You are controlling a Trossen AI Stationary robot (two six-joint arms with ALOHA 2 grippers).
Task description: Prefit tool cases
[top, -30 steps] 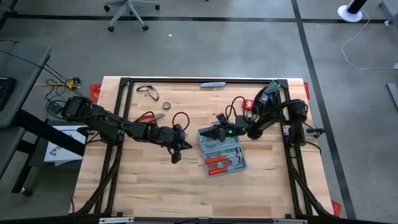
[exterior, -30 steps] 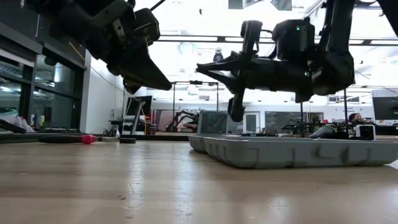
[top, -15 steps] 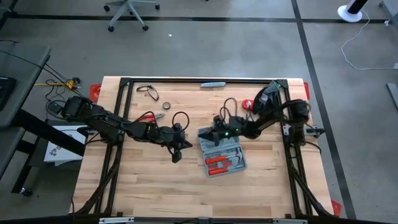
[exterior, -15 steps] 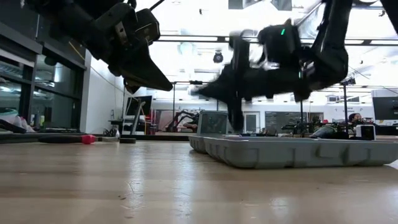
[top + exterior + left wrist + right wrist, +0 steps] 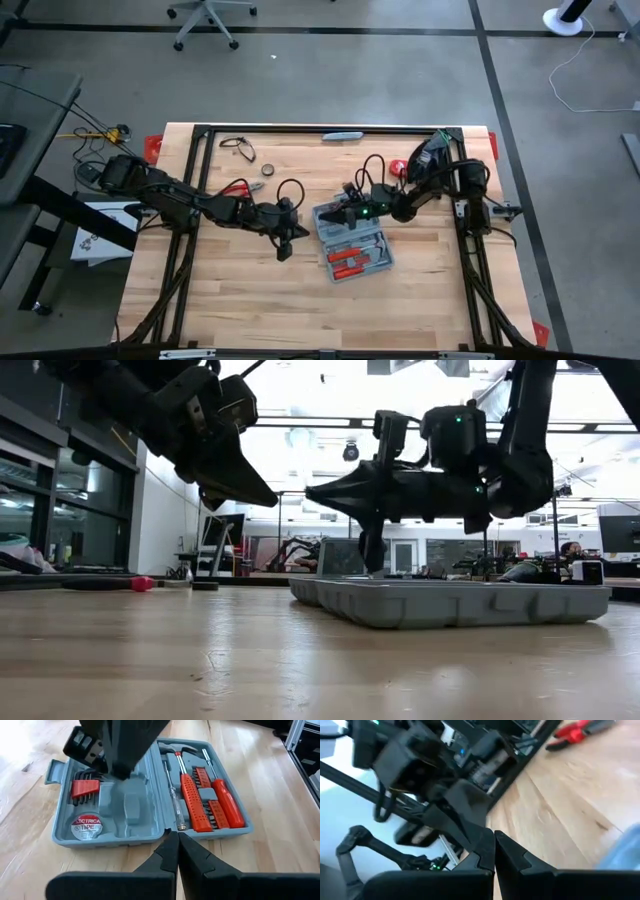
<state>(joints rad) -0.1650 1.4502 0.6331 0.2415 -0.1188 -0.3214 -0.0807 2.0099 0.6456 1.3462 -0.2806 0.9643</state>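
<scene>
The blue-grey tool case (image 5: 355, 245) lies open and flat on the table, right of centre. Its near half holds red-handled tools (image 5: 192, 795); its far half holds hex keys and a tape roll (image 5: 86, 826). My right gripper (image 5: 322, 212) is shut and hangs low over the case's far half, pointing toward the table's left; it also shows in the low view (image 5: 312, 492) and in its wrist view (image 5: 493, 847). My left gripper (image 5: 282, 252) is shut and hovers above the table just left of the case (image 5: 176, 851). My right gripper comes level from the table's right, low over the case's far half (image 5: 125, 805). Its own dark body hides the underside, so I cannot tell whether it touches the case.
Red-handled pliers (image 5: 237, 187), a small round piece (image 5: 268, 168) and a pair of eyeglasses (image 5: 237, 145) lie at the far left. A slim grey-blue bar (image 5: 343, 135) rests on the far edge. Bare wood stretches along the near side.
My right gripper has moved toward the table's left, across the far half of the case. The case has slid a little toward the table's left and turned slightly. My left arm has kept still.
</scene>
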